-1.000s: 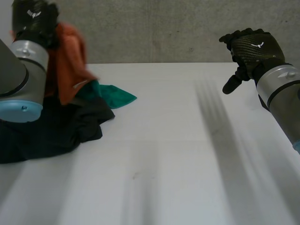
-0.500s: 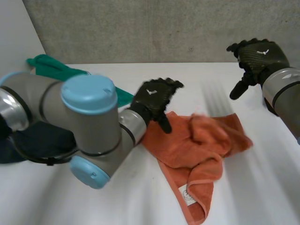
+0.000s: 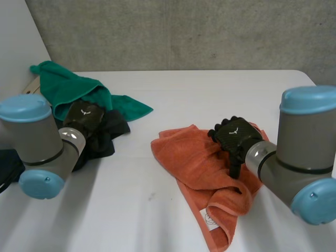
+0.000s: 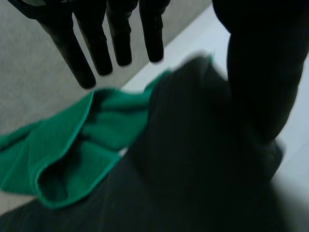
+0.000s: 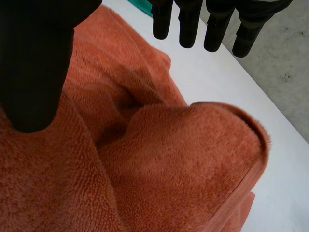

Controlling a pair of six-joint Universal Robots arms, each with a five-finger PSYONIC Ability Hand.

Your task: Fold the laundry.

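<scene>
White table (image 3: 210,89): orange towel (image 3: 189,163), small white label (image 3: 211,219), print unreadable.

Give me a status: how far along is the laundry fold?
Done: the orange towel lies apart from the pile, on the table. In hand: the right hand, open, is over its crumpled middle; the left hand, open, is at the black garment. Left: nothing is folded; the towel is bunched, and the black garment and green cloth lie heaped.
</scene>
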